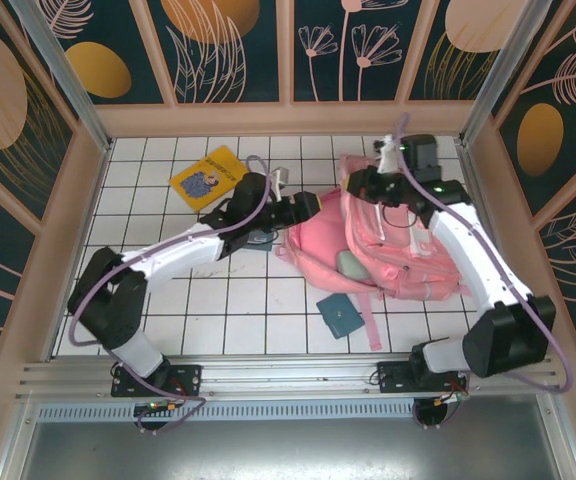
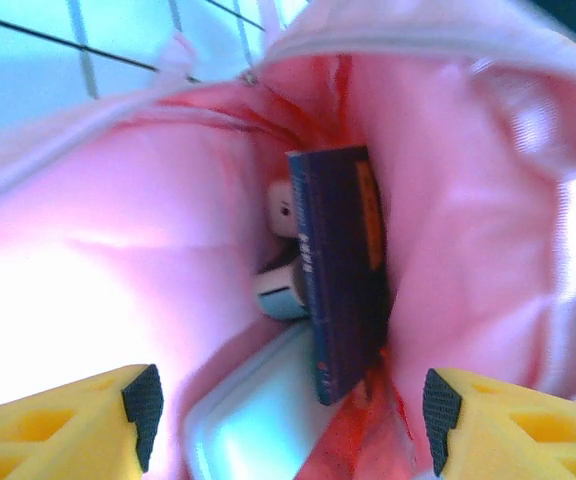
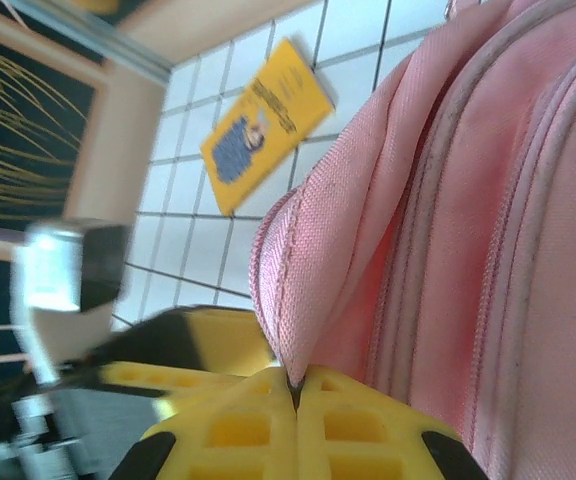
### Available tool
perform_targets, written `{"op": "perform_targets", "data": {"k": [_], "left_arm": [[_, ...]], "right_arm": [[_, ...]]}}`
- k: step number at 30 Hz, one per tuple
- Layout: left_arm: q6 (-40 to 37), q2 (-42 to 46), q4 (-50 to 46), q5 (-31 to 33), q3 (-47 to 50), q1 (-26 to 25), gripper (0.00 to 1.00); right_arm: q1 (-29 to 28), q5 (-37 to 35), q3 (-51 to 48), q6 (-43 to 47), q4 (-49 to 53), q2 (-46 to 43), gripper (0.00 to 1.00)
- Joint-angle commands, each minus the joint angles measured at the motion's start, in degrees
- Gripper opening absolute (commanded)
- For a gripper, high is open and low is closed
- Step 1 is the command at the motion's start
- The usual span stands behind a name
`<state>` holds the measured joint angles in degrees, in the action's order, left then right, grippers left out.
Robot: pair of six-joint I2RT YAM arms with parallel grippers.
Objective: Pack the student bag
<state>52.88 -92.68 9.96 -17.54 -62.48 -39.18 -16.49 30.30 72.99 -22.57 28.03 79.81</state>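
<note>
The student bag [image 1: 398, 250] lies on the right half of the white tiled tabletop [image 1: 228, 300], its mouth turned toward the left arm. The left tool [image 1: 311, 205] is at that mouth with its fingers spread wide and nothing between them. The right tool [image 1: 373, 185] is at the bag's far upper edge, pressed together on a fold of the pink fabric.

A yellow book [image 1: 208, 177] lies flat on the tiles at the far left, well apart from the bag. A dark teal notebook [image 1: 340, 313] lies just beside the bag's near edge, and a pale-green pencil case [image 1: 351, 264] rests in the bag. Dark panels with a pale floral pattern [image 1: 238, 40] wall in the space.

The left wrist view looks into the bag past the left tool [image 2: 290, 410]: a dark blue book [image 2: 343, 270] stands on edge against the pink lining, with whitish items [image 2: 283, 210] behind it, too blurred to name. The right wrist view shows the right tool [image 3: 295, 385] pinching the seam, the yellow book [image 3: 263, 125] beyond.
</note>
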Motion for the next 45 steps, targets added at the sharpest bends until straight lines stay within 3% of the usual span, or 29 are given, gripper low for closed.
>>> {"op": "perform_targets", "data": {"k": [1, 6, 9, 13, 19, 29, 40, 45], "left_arm": [[-5.6, 4.5, -6.3, 4.3, 1.8, 0.4, 0.71], [-9.7, 6.9, -9.9, -3.5, 5.8, -0.8, 0.69], [-15.1, 7.1, -14.8, 0.2, 6.4, -6.9, 0.68], [-18.6, 2.1, -17.9, 2.7, 5.7, -14.5, 0.7], [-19.0, -7.9, -24.0, 9.4, -1.7, -20.9, 0.7], [-30.6, -24.5, -44.2, 24.7, -25.8, -32.5, 0.75], [-39.1, -38.4, -54.1, 31.0, -44.2, -38.3, 0.79], [-40.4, -40.5, -56.5, 37.3, -43.8, -40.0, 0.8]], "right_arm": [[-3.1, -9.5, 0.9, 2.6, -1.8, 4.9, 0.0], [-5.8, -15.0, 2.6, 3.2, -0.6, 8.8, 0.0], [-4.8, -19.1, 2.7, 2.4, -0.4, 8.4, 0.0], [1.1, -23.9, 2.9, -1.4, -1.6, 7.7, 0.0], [7.5, -28.2, 3.5, -4.9, -4.9, 6.3, 0.0], [9.9, -24.6, 1.8, -3.9, -6.4, 5.3, 0.0], [13.6, -16.5, -2.5, -5.4, -10.0, 3.3, 0.0], [14.8, -12.6, -2.8, -6.7, -11.4, 3.4, 0.0]]}}
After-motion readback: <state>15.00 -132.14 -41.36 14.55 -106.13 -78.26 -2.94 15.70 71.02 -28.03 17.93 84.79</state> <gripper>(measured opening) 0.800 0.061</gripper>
